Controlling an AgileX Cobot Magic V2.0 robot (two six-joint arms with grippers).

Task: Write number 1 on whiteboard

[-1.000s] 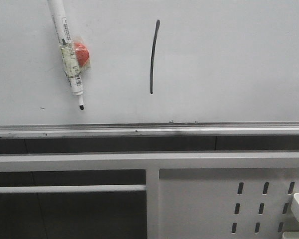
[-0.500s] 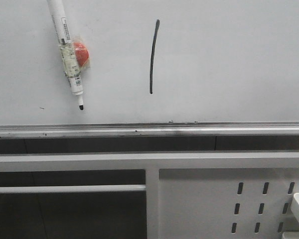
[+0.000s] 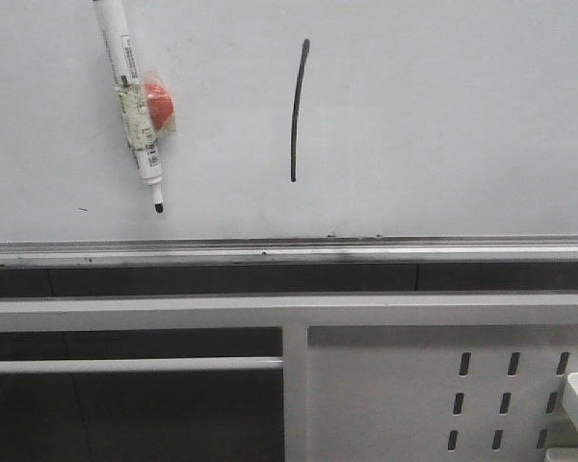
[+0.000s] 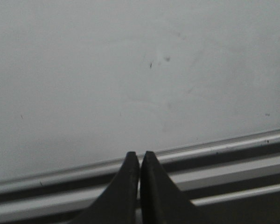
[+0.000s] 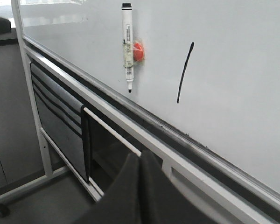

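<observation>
Dim flat light, soft grainy focus

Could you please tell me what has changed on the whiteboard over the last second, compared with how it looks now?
Almost nothing. The marker pen, stuck to the whiteboard by its red magnet, shows at most a very slight shift in the front view; nothing was gripped or released. The number 1 stands unchanged to the pen's right, and the tray rail is as before. The left gripper and right gripper are shut and empty.

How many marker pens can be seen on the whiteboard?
1. The marker pen hangs on the whiteboard at the upper left, beside a red magnet, left of the number 1. Others may lie outside the views.
</observation>
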